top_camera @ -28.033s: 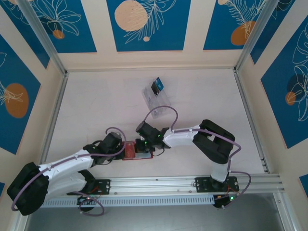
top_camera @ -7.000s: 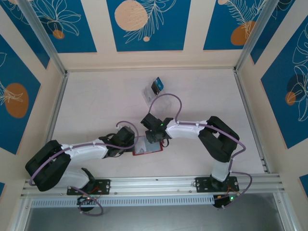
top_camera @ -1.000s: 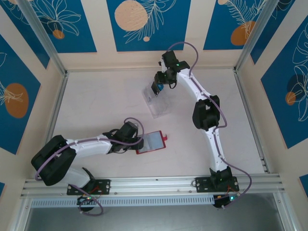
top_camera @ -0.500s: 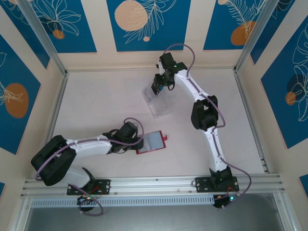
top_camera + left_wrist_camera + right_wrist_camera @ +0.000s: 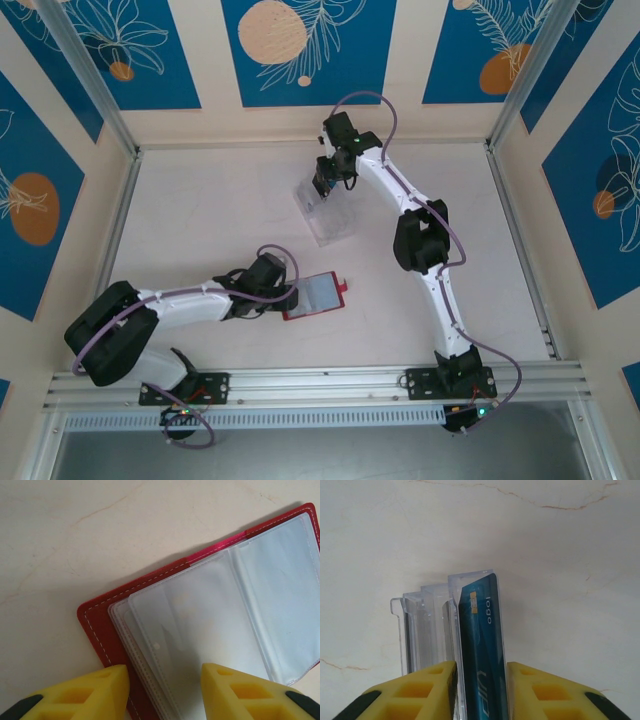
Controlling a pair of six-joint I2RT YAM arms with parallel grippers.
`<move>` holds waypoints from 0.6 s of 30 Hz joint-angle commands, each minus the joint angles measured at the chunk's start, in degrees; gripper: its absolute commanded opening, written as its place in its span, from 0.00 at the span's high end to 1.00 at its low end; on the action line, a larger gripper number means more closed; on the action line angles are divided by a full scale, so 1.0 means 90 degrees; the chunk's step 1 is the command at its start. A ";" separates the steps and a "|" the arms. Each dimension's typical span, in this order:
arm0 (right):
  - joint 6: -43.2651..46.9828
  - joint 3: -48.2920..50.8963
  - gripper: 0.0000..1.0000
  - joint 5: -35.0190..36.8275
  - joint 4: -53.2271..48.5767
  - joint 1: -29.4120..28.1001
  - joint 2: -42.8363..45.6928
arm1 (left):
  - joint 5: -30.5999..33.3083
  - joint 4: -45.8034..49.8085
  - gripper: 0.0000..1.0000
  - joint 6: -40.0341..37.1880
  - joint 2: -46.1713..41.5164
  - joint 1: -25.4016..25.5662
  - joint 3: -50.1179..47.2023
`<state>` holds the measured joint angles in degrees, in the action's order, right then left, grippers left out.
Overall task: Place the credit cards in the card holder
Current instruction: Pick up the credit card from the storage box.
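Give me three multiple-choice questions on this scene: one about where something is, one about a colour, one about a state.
1. Where on the table does the clear plastic slotted rack stand?
A) beyond the wallet, toward the far wall
B) between the arm bases
C) on top of the wallet

2. What colour is the thin plastic card between the right gripper jaws?
A) red
B) blue
C) green

3. How is the red square leather-like wallet?
A) snapped shut
B) lying open
C) standing on edge

Answers: A, the top view shows the rack farther away than the wallet; B, the right wrist view shows a blue face; B, its clear sleeves lie exposed.
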<state>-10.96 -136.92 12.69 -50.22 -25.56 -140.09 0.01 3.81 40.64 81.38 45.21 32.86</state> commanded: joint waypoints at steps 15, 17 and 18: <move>0.0173 -0.0148 0.68 0.0194 -0.0065 -0.0089 0.0311 | -0.0255 0.0026 0.58 0.0181 0.0166 -0.0029 -0.0221; 0.0191 -0.0149 0.69 0.0191 -0.0057 -0.0104 0.0331 | -0.0255 0.0024 0.57 0.0181 0.0176 -0.0027 -0.0204; 0.0202 -0.0148 0.69 0.0202 -0.0065 -0.0108 0.0340 | -0.0264 0.0025 0.57 0.0181 0.0175 -0.0024 -0.0207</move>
<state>-10.41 -136.92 14.22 -50.22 -25.96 -140.07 0.01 3.55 41.67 81.38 45.21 32.71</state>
